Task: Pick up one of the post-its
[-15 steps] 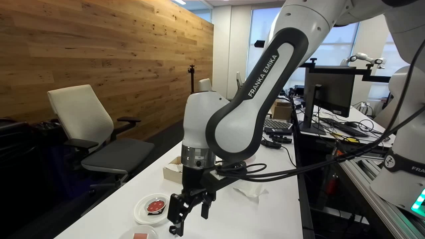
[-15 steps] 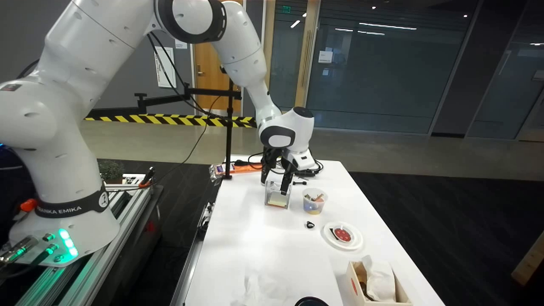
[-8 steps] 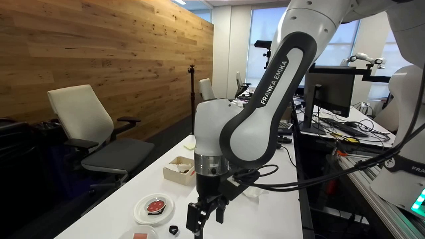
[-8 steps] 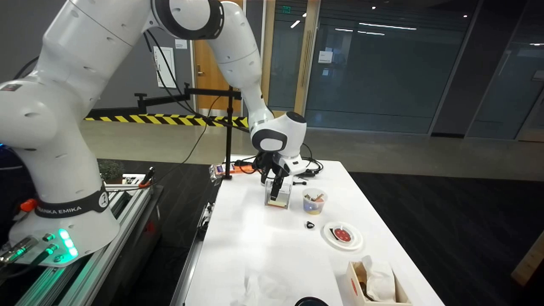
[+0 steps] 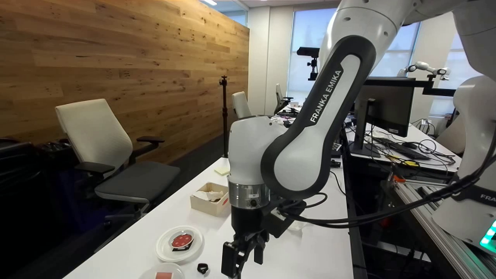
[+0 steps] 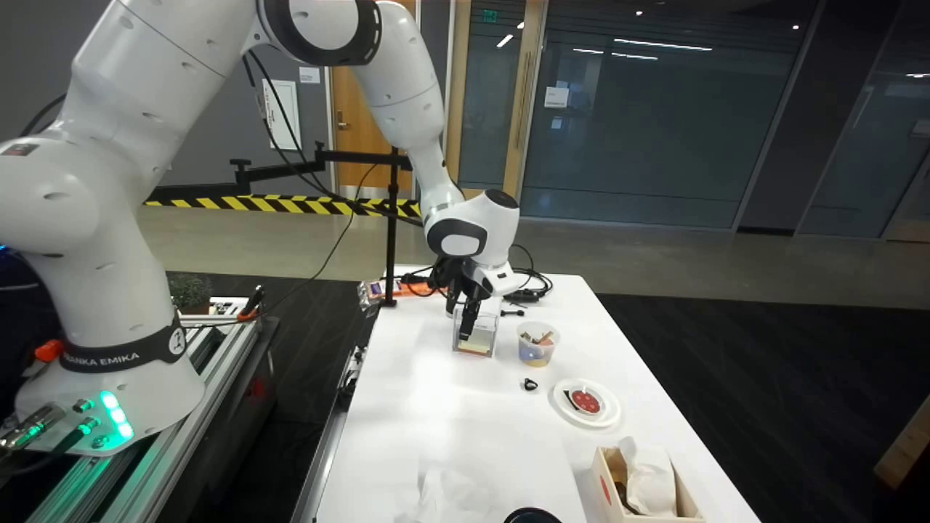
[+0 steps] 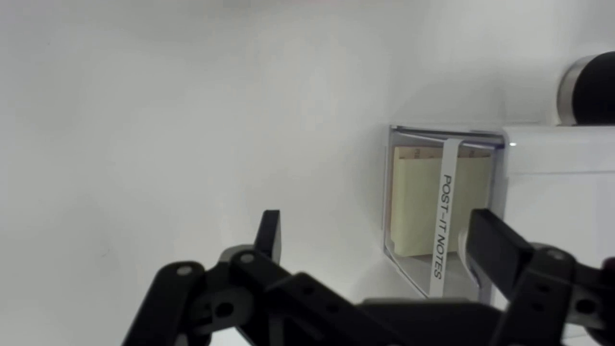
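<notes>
post-its (image 7: 420, 206) lie in one box (image 7: 416, 272), two fingers (image 7: 497, 252) parted.

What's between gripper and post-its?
In the wrist view, the white label on the clear box crosses in front of the yellow post-its. Can't tell whether the box's plastic also separates them from the gripper.

My fingers (image 7: 497, 250) are black, the post-its (image 7: 418, 206) pale yellow, the label (image 7: 444, 211) white with black letters. I see a pale-spotted red disc (image 5: 182, 240) and a band (image 6: 269, 204) striped yellow and black.
</notes>
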You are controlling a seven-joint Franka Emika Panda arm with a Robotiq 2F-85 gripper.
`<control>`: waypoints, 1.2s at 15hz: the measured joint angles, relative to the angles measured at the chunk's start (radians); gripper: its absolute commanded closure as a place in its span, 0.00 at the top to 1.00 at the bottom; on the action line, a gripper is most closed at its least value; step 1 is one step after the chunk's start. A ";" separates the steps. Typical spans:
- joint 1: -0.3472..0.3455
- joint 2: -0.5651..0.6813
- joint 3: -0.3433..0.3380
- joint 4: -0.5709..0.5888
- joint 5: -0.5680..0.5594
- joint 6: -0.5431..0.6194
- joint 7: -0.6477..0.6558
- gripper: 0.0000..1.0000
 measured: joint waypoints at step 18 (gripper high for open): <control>0.003 0.022 0.006 0.048 -0.015 -0.018 -0.095 1.00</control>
